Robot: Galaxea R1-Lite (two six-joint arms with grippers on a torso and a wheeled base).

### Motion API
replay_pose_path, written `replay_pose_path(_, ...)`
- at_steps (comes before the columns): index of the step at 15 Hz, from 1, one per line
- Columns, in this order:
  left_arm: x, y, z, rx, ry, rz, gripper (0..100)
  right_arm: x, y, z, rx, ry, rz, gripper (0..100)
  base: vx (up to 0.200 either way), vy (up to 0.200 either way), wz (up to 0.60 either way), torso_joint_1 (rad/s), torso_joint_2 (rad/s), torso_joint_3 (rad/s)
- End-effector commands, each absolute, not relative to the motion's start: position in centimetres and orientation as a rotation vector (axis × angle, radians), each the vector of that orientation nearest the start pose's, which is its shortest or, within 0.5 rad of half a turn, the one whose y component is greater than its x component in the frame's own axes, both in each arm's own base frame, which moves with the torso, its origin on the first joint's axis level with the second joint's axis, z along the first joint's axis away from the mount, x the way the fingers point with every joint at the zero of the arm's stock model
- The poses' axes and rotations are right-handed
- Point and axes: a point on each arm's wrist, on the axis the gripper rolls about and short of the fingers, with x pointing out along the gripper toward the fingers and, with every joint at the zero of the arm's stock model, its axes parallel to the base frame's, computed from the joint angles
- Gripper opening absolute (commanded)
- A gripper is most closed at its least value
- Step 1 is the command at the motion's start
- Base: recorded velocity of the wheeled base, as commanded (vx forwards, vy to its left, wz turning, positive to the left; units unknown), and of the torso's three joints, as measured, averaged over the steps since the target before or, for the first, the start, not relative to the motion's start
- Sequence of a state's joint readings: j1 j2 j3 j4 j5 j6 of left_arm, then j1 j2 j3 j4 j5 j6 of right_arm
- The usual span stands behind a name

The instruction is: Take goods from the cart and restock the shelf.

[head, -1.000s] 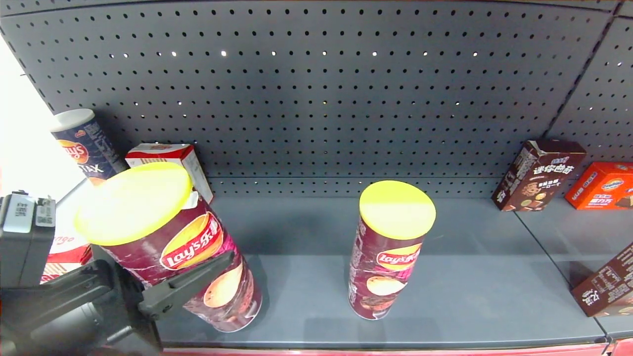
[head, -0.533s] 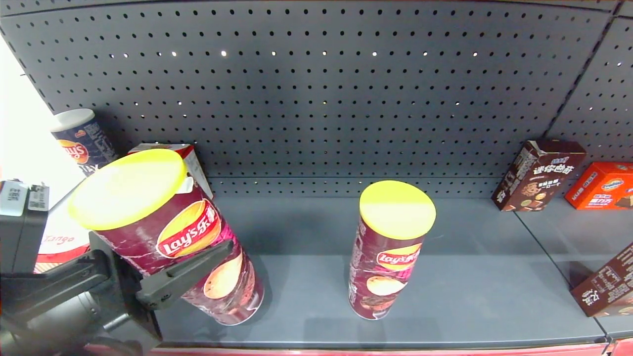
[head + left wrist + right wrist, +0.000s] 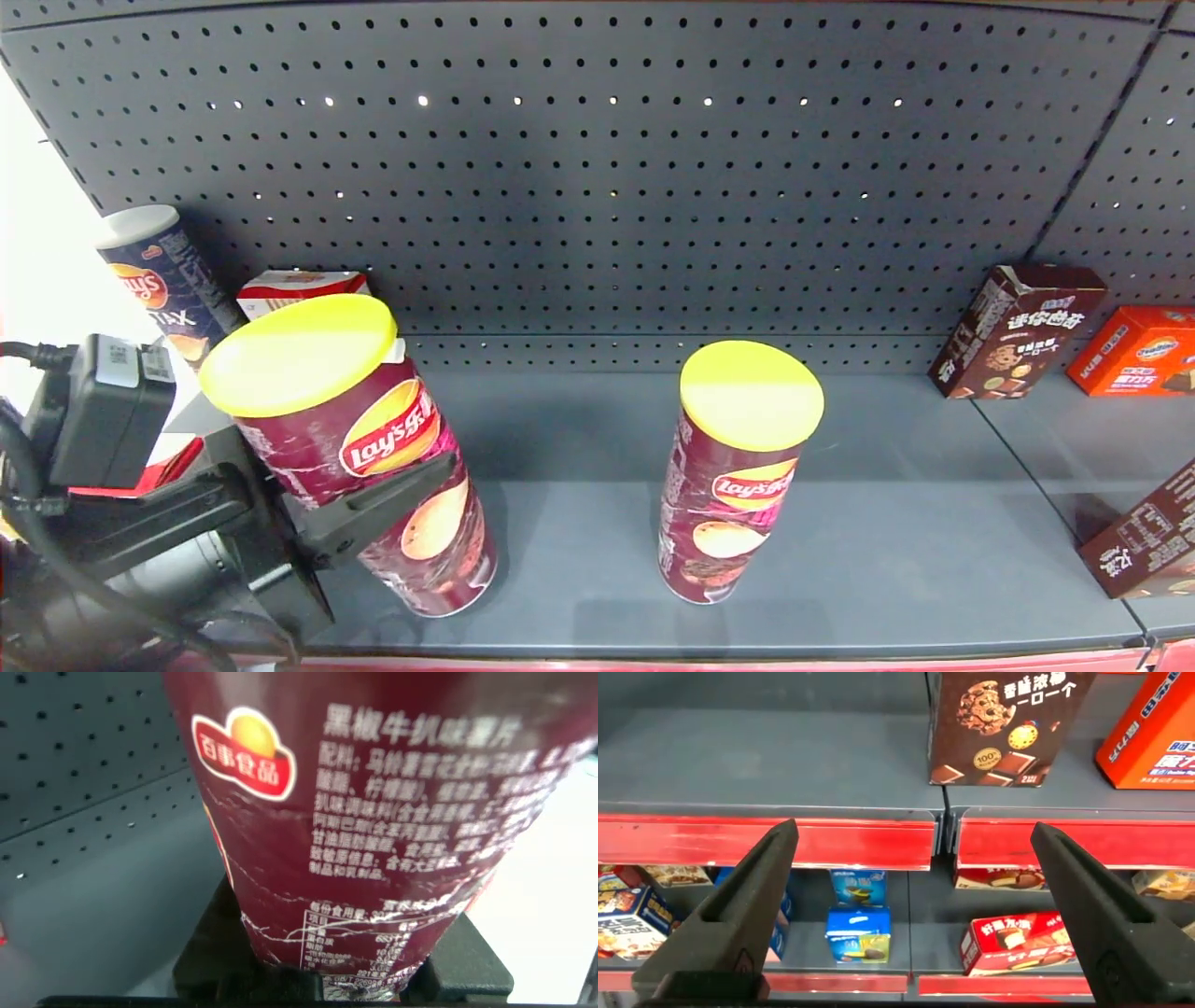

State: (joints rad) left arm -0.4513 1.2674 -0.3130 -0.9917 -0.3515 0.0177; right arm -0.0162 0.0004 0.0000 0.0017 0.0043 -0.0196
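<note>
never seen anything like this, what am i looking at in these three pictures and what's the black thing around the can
This is a two-armed robot stocking a store shelf. The wide picture comes from a camera on its head, the other two from cameras on its wrists. The black thing is its left hand, shut on a tilted can of crisps. A second can stands upright on the shelf, with snack boxes toward both ends. The right wrist picture shows the right hand, open and empty, facing the shelf's red front edge.
</note>
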Motion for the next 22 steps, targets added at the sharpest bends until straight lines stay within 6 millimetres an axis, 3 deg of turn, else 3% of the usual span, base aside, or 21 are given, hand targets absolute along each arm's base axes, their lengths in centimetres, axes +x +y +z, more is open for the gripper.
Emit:
replay_pose_path(1, 17.2, -9.5, 21.0, 0.017, -0.054, -0.837, 0, -2.3, 0.0, 7.5, -0.02, 0.002, -0.011, 100, 0.0, 0.0, 0.0, 0.0, 0.0, 0.0)
replay_pose_path(4, 20.6, -11.1, 23.0, 0.049, -0.036, -0.898, 0, -2.3, 0.0, 7.5, -0.02, 0.002, -0.011, 100, 0.0, 0.0, 0.0, 0.0, 0.0, 0.0)
replay_pose_path(5, 22.5, -12.2, 23.1, 0.08, -0.03, -0.923, 0, -2.3, 0.0, 7.5, -0.02, 0.002, -0.011, 100, 0.0, 0.0, 0.0, 0.0, 0.0, 0.0)
replay_pose_path(8, 25.8, -14.1, 23.6, 0.08, -0.043, -1.015, 0, -2.3, 0.0, 7.5, -0.02, 0.002, -0.011, 100, 0.0, 0.0, 0.0, 0.0, 0.0, 0.0)
replay_pose_path(12, 29.6, -16.1, 22.1, 0.094, 0.017, -1.035, 0, -2.3, 0.0, 7.5, -0.02, 0.002, -0.011, 100, 0.0, 0.0, 0.0, 0.0, 0.0, 0.0)
replay_pose_path(18, 34.0, -18.3, 20.6, 0.163, -0.027, -1.04, 0, -2.3, 0.0, 7.5, -0.02, 0.002, -0.011, 100, 0.0, 0.0, 0.0, 0.0, 0.0, 0.0)
replay_pose_path(22, 35.2, -19.6, 20.5, 0.162, -0.045, -1.052, 0, -2.3, 0.0, 7.5, -0.02, 0.002, -0.011, 100, 0.0, 0.0, 0.0, 0.0, 0.0, 0.0)
